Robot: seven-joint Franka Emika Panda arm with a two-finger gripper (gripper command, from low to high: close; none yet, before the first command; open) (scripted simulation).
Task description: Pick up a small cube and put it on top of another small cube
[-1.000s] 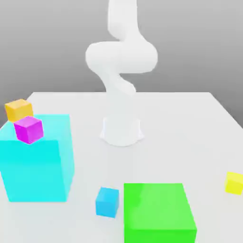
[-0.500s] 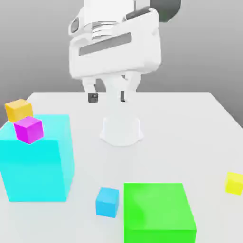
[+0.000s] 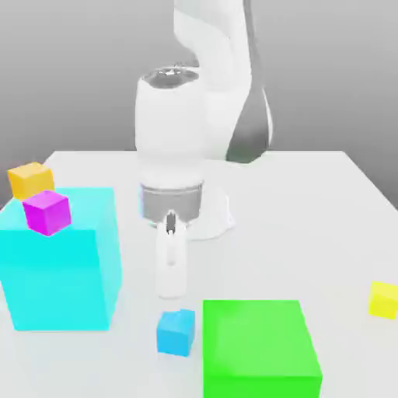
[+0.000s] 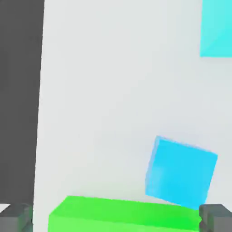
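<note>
Exterior view: end effector (image 3: 171, 291) hangs above the small sky-blue cube (image 3: 176, 332), which sits on the white counter (image 3: 311, 210) just beside the large green block (image 3: 260, 348); a magenta cube (image 3: 47, 211) rests atop the large cyan block (image 3: 61, 260). Hand view: fingertips (image 4: 16, 217) spread wide, holding nothing, the sky-blue cube (image 4: 180, 172) on the counter between them, next to the green block (image 4: 124, 215).

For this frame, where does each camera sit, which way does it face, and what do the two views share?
Exterior view: off the arm, raised, looking down across the white table toward the robot's base; the white arm comes toward the camera, and its hand hangs above the small cube.
Hand view: on the hand, looking down at the table past two dark fingertips, which stand wide apart.
Shared: the small cube, the green block beside it and the large cyan block.
</note>
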